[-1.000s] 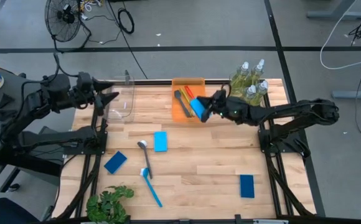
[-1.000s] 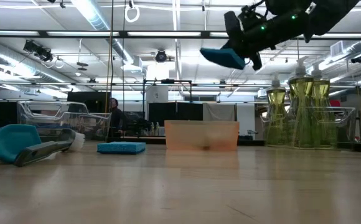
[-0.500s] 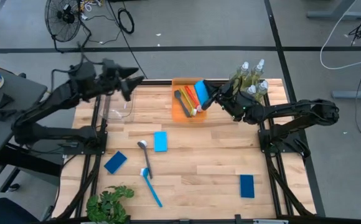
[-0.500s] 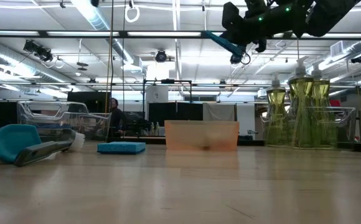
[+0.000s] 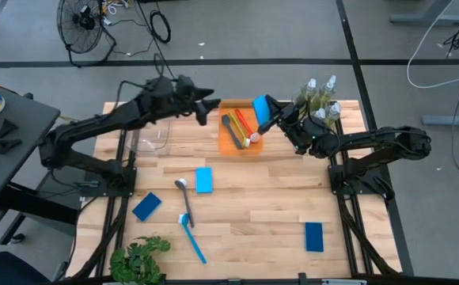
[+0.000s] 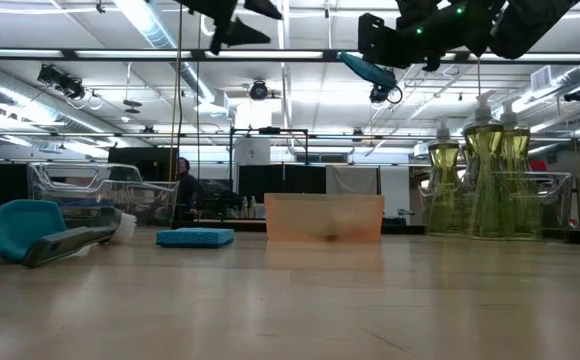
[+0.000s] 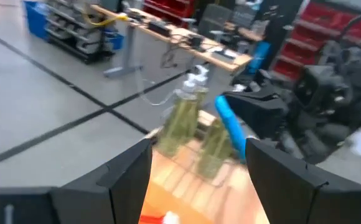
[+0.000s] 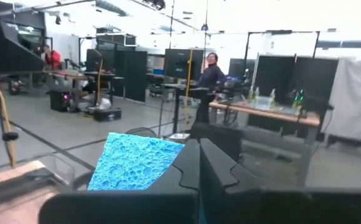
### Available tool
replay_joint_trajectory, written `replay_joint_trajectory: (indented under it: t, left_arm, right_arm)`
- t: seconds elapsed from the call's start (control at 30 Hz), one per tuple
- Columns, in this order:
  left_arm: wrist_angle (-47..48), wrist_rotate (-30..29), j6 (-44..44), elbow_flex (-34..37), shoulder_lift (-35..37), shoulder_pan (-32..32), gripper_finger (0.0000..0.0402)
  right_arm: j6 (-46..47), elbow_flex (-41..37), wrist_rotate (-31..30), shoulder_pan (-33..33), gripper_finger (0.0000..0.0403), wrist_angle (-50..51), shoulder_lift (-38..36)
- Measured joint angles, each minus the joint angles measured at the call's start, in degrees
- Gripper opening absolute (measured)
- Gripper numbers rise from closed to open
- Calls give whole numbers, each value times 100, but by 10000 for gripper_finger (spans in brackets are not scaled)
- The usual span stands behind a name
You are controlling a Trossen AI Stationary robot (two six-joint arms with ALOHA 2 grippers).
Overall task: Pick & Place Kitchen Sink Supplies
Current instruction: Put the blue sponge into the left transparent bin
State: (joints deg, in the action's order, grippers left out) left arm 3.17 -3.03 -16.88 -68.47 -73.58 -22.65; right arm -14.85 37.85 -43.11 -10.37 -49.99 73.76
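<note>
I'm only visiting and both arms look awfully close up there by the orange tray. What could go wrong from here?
The left gripper, open, reaches toward the right gripper, which is shut on a light-blue sponge held in the air near the orange tray; the arms might bump. The grip catches only the sponge's edge, so it could slip out. The pump bottles stand right beside the right arm and might get knocked.

Wooden table [image 5: 253, 214]: orange tray [image 5: 231, 144], sponges [image 5: 204, 180], brushes [image 5: 191, 237], pump bottles [image 5: 318, 103], clear bin [image 5: 157, 131], plant [image 5: 138, 260].

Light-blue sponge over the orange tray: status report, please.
Right gripper shut on light-blue sponge, held above orange tray. Left gripper open, empty, beside tray. Nothing between them.
</note>
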Motion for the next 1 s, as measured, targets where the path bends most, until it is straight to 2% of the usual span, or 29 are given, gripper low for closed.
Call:
replay_joint_trajectory:
  t: [0.27,0.83,1.0]
  left_arm:
    - [-1247,918,-707,-2,-699,13,264]
    - [-2234,976,-1739,-2,-1919,76,264]
    - [-2633,981,-2311,-2,-2173,79,264]
  right_arm:
    - [-650,0,-169,-7,0,-64,0]
    - [-669,0,-147,-7,0,174,0]
    - [-667,0,-168,-20,0,275,0]
